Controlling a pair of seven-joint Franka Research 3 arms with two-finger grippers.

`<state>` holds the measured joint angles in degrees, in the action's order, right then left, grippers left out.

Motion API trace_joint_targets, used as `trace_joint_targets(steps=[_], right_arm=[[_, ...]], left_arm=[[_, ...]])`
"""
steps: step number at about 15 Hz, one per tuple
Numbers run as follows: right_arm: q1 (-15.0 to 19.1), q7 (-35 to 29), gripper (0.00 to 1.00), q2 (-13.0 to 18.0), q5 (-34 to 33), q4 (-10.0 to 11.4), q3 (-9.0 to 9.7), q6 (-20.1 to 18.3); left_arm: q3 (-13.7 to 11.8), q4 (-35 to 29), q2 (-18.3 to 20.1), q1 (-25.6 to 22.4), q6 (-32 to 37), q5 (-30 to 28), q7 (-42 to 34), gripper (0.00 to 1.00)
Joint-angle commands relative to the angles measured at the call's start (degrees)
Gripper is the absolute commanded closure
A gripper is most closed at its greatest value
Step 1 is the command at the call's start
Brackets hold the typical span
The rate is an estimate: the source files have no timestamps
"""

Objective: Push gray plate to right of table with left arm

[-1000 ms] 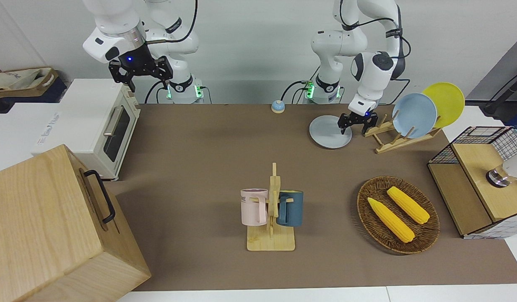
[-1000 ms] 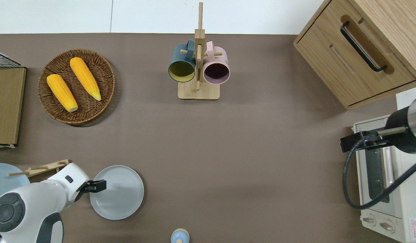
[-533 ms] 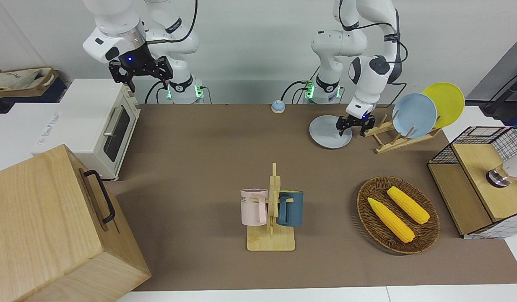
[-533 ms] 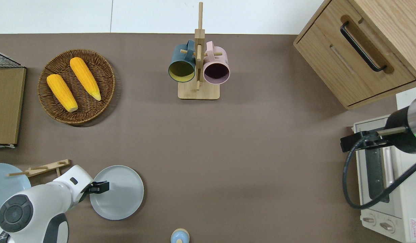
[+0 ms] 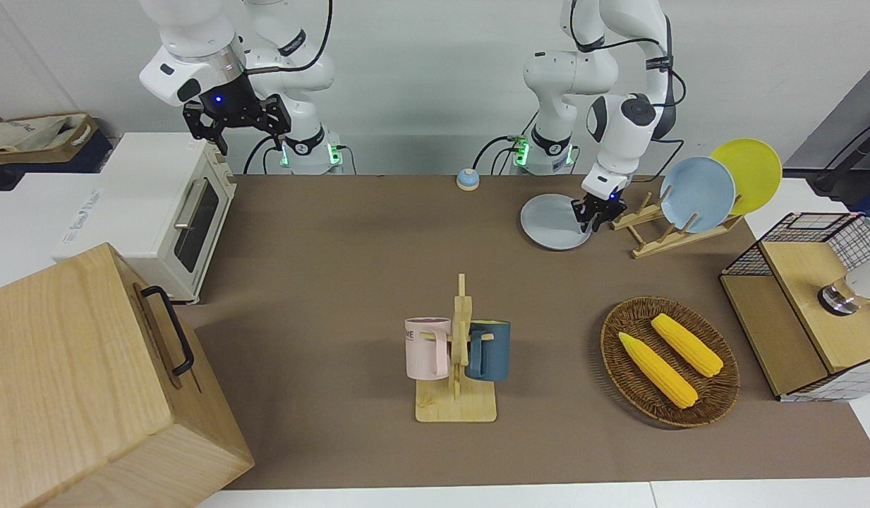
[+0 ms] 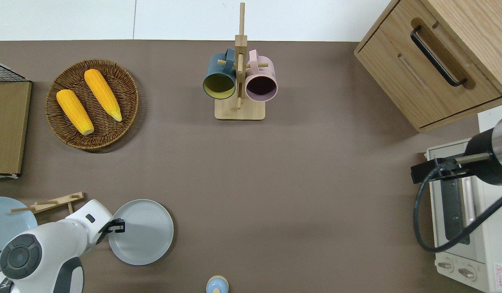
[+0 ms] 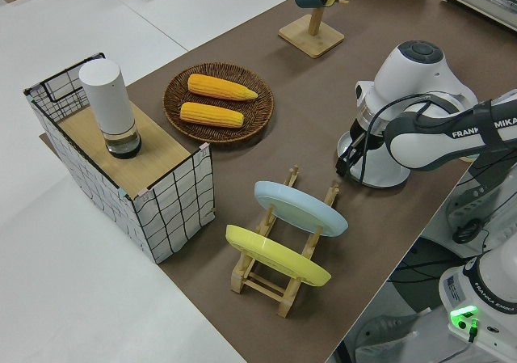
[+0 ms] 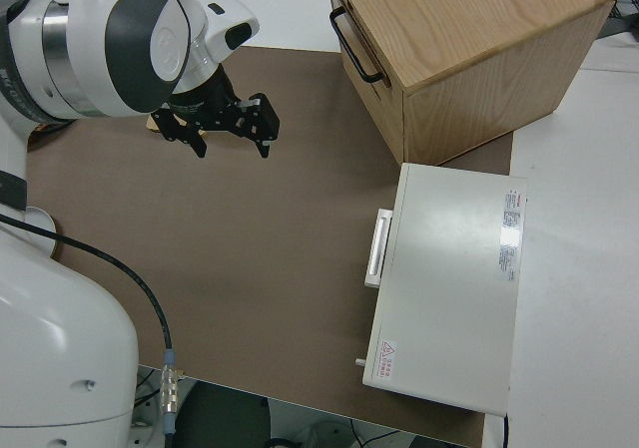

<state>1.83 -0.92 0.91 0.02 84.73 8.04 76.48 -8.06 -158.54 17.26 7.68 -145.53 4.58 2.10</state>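
Observation:
The gray plate lies flat on the brown table close to the robots, toward the left arm's end. In the overhead view the gray plate sits beside the dish rack. My left gripper is low at the plate's rim on the rack side, closing. In the overhead view the left gripper is over that edge of the plate. My right arm is parked, and its right gripper is open and empty.
A wooden dish rack holds a sky-blue plate and a yellow plate beside the left gripper. A small bell, a mug tree, a corn basket, a toaster oven and a wooden cabinet also stand here.
The left gripper has begun to close and lowered slightly toward the plate's rim on the rack side. The plate has not moved. The right arm is still.

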Motion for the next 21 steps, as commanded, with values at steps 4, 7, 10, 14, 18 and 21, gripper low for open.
trace_joint_targets(steps=[4, 7, 10, 14, 18, 21], right_arm=[[1.15, -0.75, 0.017, 0.14, 0.25, -0.53, 0.92, -0.89], [1.07, -0.75, 0.017, 0.14, 0.25, -0.53, 0.92, -0.89], [1.15, -0.66, 0.017, 0.14, 0.33, -0.53, 0.92, -0.89], [1.07, -0.75, 0.017, 0.14, 0.25, -0.53, 0.92, -0.89], [1.07, -0.66, 0.017, 0.14, 0.25, -0.53, 0.92, -0.89], [1.07, -0.75, 0.017, 0.14, 0.25, -0.53, 0.92, -0.89]], left_arm=[[0.15, -1.42, 0.32, -0.21, -1.16, 1.22, 0.00, 1.00], [0.23, -1.42, 0.23, -0.21, -1.16, 1.22, 0.44, 1.00], [0.85, -1.33, -0.12, -0.13, -1.07, 1.22, 1.84, 1.00], [1.11, -1.24, -0.64, 5.31, -0.80, 1.22, 9.74, 1.00], [1.11, -0.98, -0.73, 12.42, -0.37, 0.96, 18.70, 1.00], [1.11, -0.63, -1.00, 17.79, -0.28, 0.95, 25.39, 1.00]])
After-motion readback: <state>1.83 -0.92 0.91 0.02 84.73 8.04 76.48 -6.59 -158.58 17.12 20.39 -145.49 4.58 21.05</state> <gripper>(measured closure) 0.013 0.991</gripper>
